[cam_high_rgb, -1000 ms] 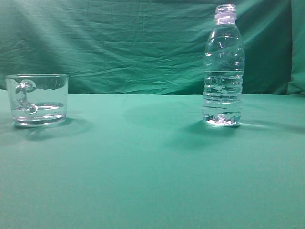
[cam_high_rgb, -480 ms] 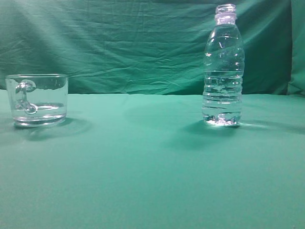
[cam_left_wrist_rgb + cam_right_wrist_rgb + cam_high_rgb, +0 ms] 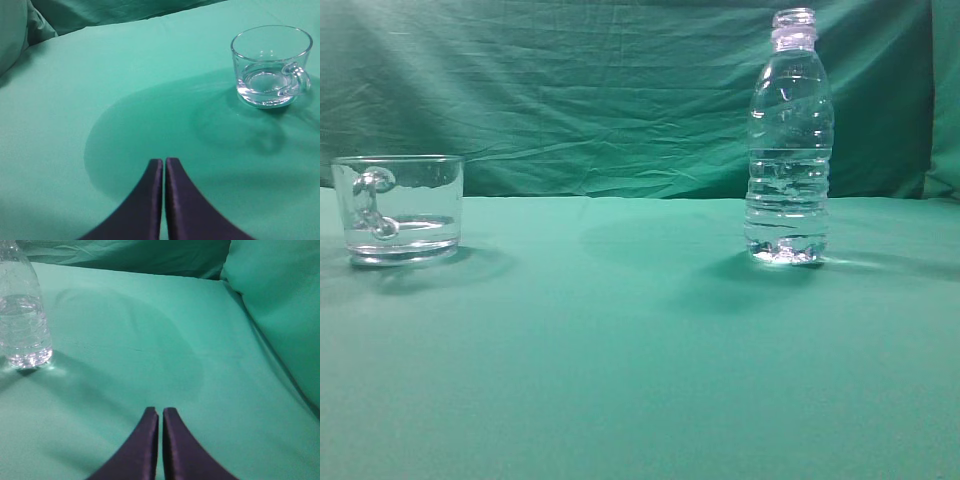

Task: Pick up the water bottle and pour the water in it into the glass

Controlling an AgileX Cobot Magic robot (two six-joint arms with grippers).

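The water bottle (image 3: 788, 140) stands upright and uncapped on the green cloth at the right of the exterior view, with clear water (image 3: 787, 205) filling its lower half. It also shows at the left edge of the right wrist view (image 3: 22, 315). The glass (image 3: 398, 208) stands at the left, handle toward the camera, and shows at the upper right of the left wrist view (image 3: 271, 65). My left gripper (image 3: 164, 161) is shut and empty, well short of the glass. My right gripper (image 3: 160, 411) is shut and empty, to the right of the bottle. Neither gripper shows in the exterior view.
Green cloth covers the table (image 3: 620, 340) and hangs as a backdrop (image 3: 570, 90). Raised folds of cloth stand at the right of the right wrist view (image 3: 280, 305) and the upper left of the left wrist view (image 3: 15, 30).
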